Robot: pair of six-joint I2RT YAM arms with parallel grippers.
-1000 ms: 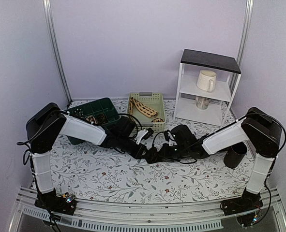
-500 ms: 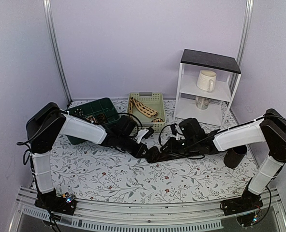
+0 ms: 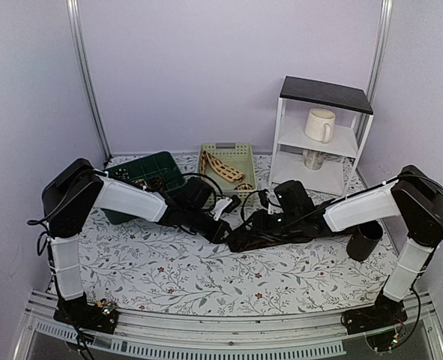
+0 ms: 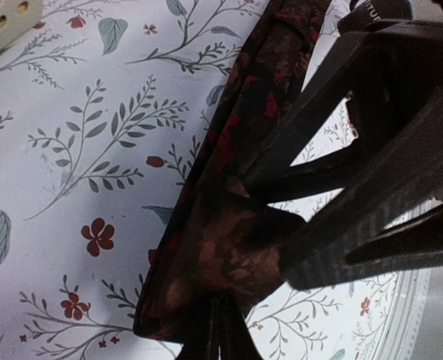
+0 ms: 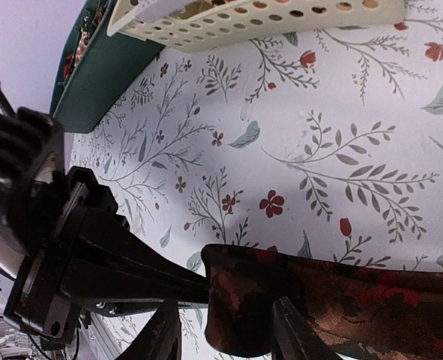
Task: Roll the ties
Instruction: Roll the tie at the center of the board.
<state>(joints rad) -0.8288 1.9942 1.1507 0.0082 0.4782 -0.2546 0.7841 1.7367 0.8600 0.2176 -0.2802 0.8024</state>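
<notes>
Your left fingers (image 4: 208,339) are pinching shut on the folded end of the dark tie (image 4: 228,240). The tie is lying on the bench (image 4: 94,150) around its middle, about halfway between the left and right edges. Your right fingers (image 5: 165,334) are pointing in from the opposite side and standing apart astride that same end, with a gap showing beside one of them. The beige tie (image 3: 222,166) is lying in the cream basket (image 3: 225,148) by the far edge.

Left hand (image 3: 222,231) and right hand (image 3: 245,237) together at dark tie (image 3: 234,243)
</notes>
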